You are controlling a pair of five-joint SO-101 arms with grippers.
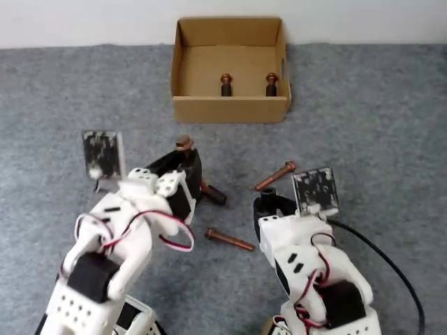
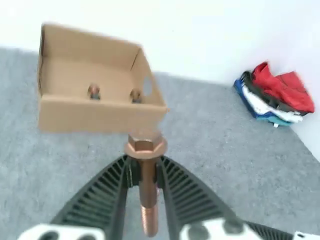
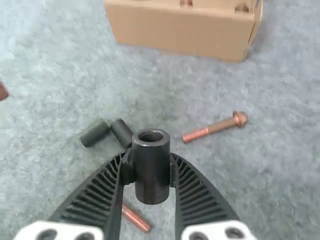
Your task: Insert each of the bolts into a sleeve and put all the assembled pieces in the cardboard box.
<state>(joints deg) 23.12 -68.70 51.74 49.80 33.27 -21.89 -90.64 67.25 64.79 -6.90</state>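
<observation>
Presently the left gripper (image 2: 145, 166) is clamped on a copper bolt (image 2: 145, 190), held upright with its head up, while the right gripper (image 3: 150, 161) pinches a black sleeve (image 3: 150, 170) upright, bore facing up. Two assembled pieces (image 1: 226, 84) stand inside the cardboard box (image 1: 230, 109). Two loose bolts (image 1: 274, 176) and two spare sleeves (image 3: 94, 133) lie on the grey carpet (image 1: 391, 125) near the arms.

A: "Which colours do you see?"
B: "You've a tan open cardboard box (image 1: 230, 109), plain, and a mottled grey felt table mat (image 1: 377, 118)."
A: "And your parts?"
B: "A coppery hex-headed metal bolt (image 2: 146, 175), and a matte black cylindrical sleeve (image 3: 151, 170)."
</observation>
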